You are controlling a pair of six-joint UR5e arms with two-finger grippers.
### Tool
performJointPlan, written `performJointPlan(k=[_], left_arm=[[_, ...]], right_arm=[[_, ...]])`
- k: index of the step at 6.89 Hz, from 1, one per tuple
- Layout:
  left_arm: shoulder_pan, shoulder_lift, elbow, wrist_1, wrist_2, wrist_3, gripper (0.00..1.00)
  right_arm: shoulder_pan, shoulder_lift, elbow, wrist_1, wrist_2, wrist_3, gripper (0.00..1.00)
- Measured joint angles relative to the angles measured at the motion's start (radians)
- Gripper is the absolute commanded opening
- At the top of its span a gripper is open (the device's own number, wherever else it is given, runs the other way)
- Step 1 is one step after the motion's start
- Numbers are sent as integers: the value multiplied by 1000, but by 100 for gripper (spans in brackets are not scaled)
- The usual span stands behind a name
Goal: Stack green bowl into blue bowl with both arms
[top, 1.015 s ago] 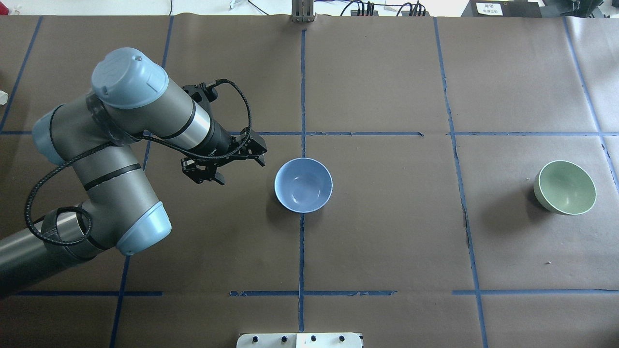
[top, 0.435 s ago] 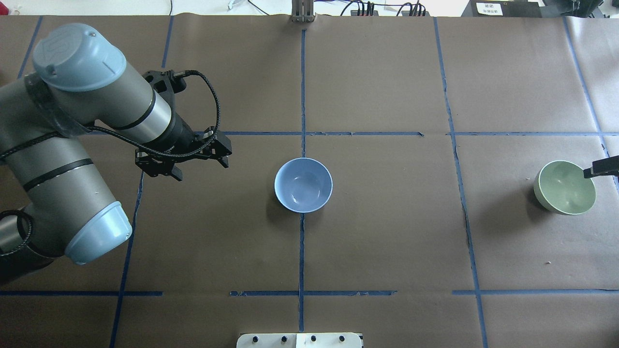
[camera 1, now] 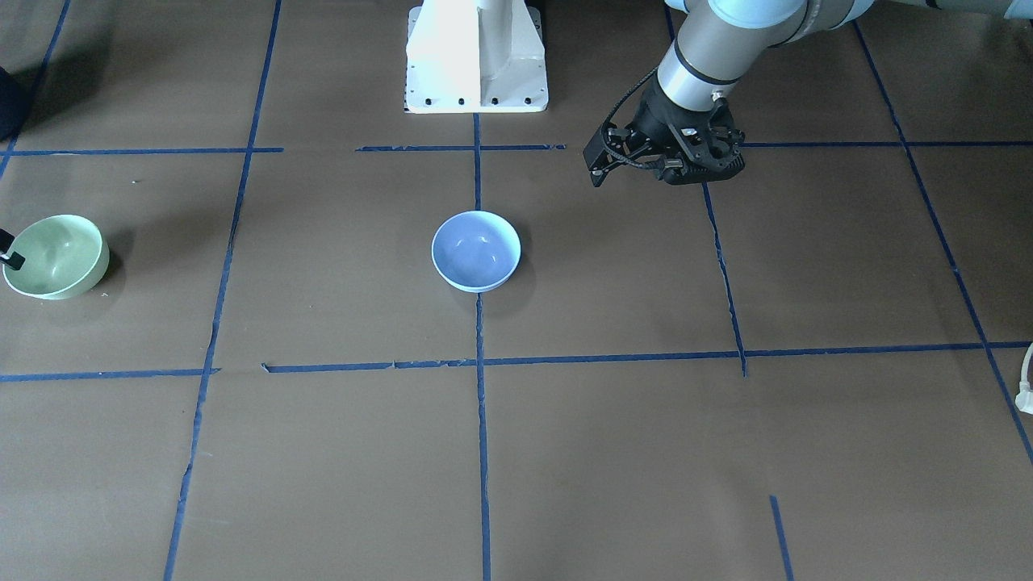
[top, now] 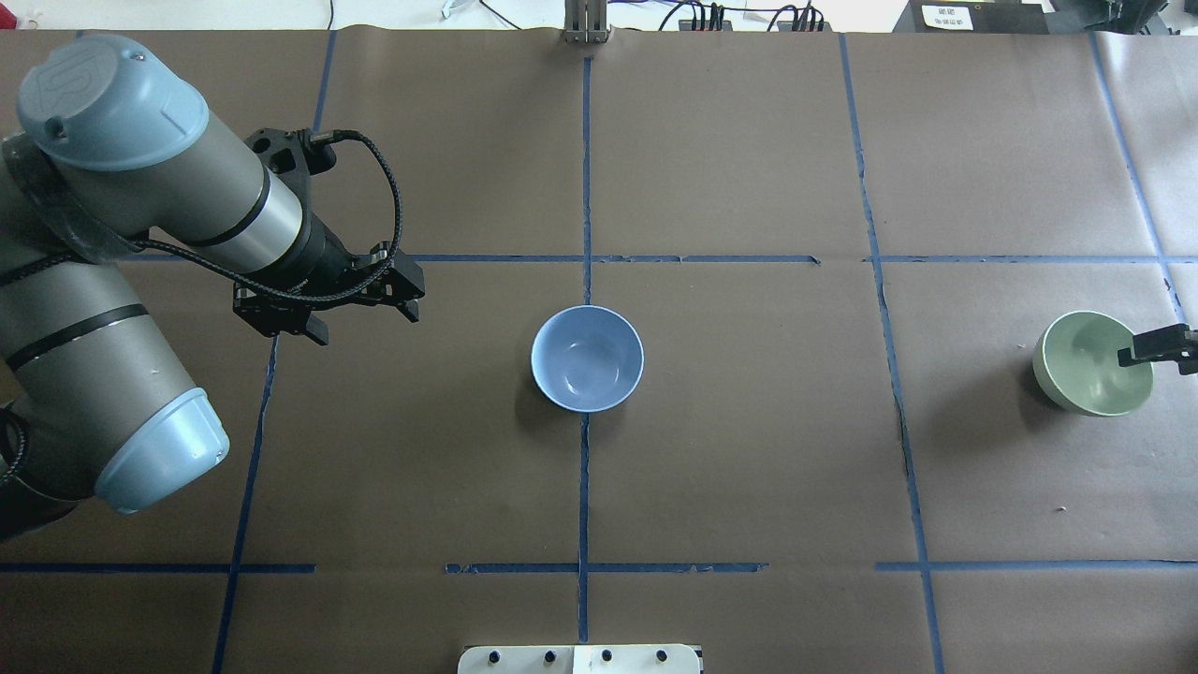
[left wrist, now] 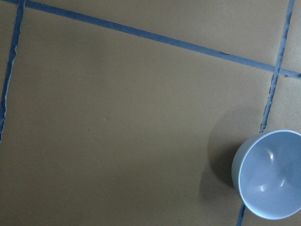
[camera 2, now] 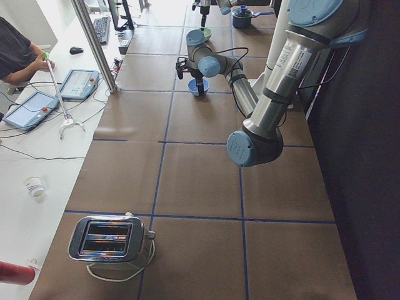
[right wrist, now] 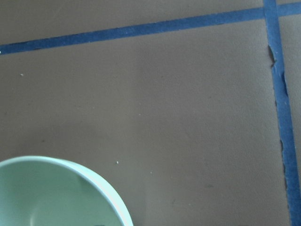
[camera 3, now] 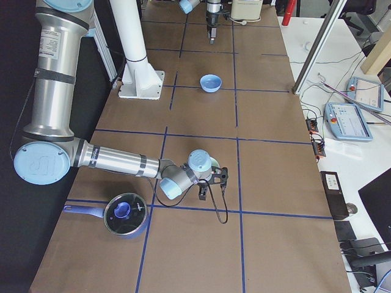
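The left claw [top: 363, 323] hangs over the brown paper-covered table [top: 749, 468] with its two black fingers spread wide and nothing between them. To its right, well apart from it, the blue bowl [top: 587, 358] sits upright on a blue tape line [top: 583, 487]. No part of the claw touches it. In the left wrist view the blue bowl [left wrist: 273, 176] shows only at the lower right corner, and the claw's fingers are out of sight.

Farther right, far from the left claw, the green bowl [top: 1086, 365] rests on the table near the edge of the overhead view. The right claw [top: 1159, 348] enters there from the right. Only one dark fingertip shows, reaching over the bowl's right rim above its inside, so its spread cannot be told. From the front, the green bowl [camera 1: 55, 257] has that fingertip at its outer rim. The right wrist view catches the green bowl [right wrist: 51, 197] at its lower left.
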Motion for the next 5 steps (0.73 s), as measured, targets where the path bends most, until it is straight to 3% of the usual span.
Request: performJointPlan(k=[1,5], left_arm=[[-6,1,-1,0,-1,1,100],[-9,14,-5,0,0,0,100]], right_arm=[[-2,1,1,1,4,10,1],[-2,6,24,6,67,17,0]])
